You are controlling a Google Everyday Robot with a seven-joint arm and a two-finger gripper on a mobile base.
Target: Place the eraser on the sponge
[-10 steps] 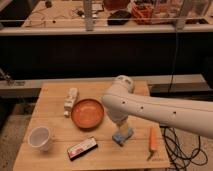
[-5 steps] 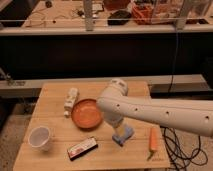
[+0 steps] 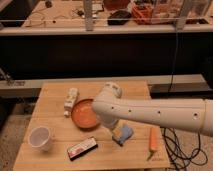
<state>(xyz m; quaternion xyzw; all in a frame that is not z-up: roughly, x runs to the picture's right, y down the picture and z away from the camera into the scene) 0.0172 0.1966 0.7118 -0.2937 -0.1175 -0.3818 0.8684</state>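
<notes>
Wooden table (image 3: 55,92) fills my view, and the white arm (image 3: 160,115) reaches across it from the right. An orange bowl (image 3: 84,114) sits mid-table. The eraser (image 3: 82,148) lies flat near the front edge, apart from the light-blue sponge (image 3: 128,132) to its right. My gripper (image 3: 118,134) is well above the sponge; I cannot tell its state.
</notes>
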